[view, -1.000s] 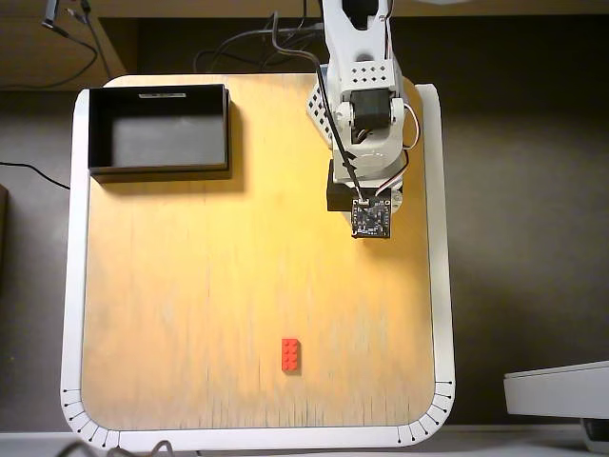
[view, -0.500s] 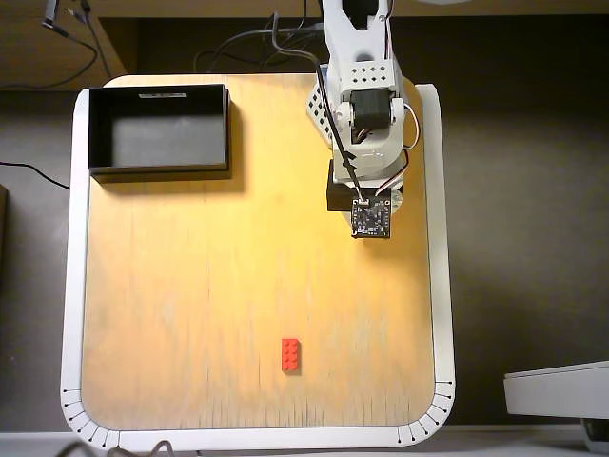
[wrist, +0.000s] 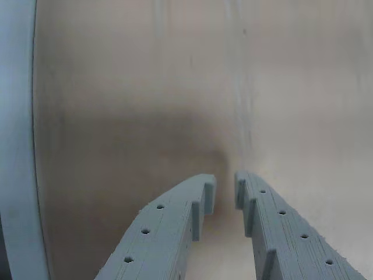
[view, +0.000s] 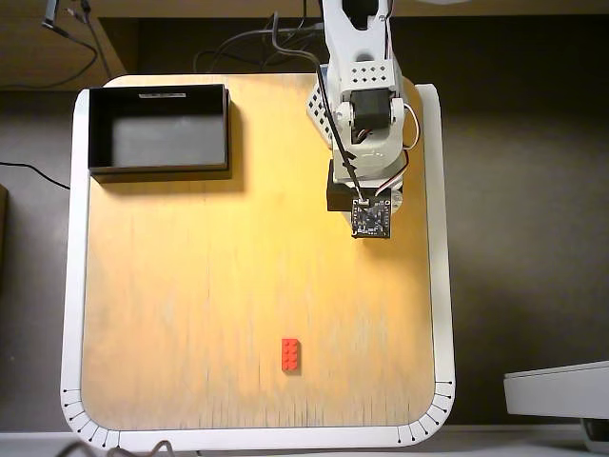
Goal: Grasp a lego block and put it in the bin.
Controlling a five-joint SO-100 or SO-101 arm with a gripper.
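The red lego block (view: 291, 354) lies flat on the wooden board near its front edge in the overhead view, its long side pointing front to back. The black bin (view: 162, 133) stands empty at the board's back left corner. My arm (view: 366, 143) is folded at the back right, far from both. Its wrist covers the fingers from above. In the wrist view my gripper (wrist: 225, 182) hangs over bare wood with its grey-blue fingers (wrist: 175, 227) almost together, a narrow gap between the tips and nothing in it. Neither block nor bin shows there.
The wooden board (view: 190, 286) has a white raised border (view: 442, 286), which also shows at the left edge of the wrist view (wrist: 14, 146). Cables (view: 238, 52) lie behind the board. A grey device (view: 561, 390) sits off the board at front right.
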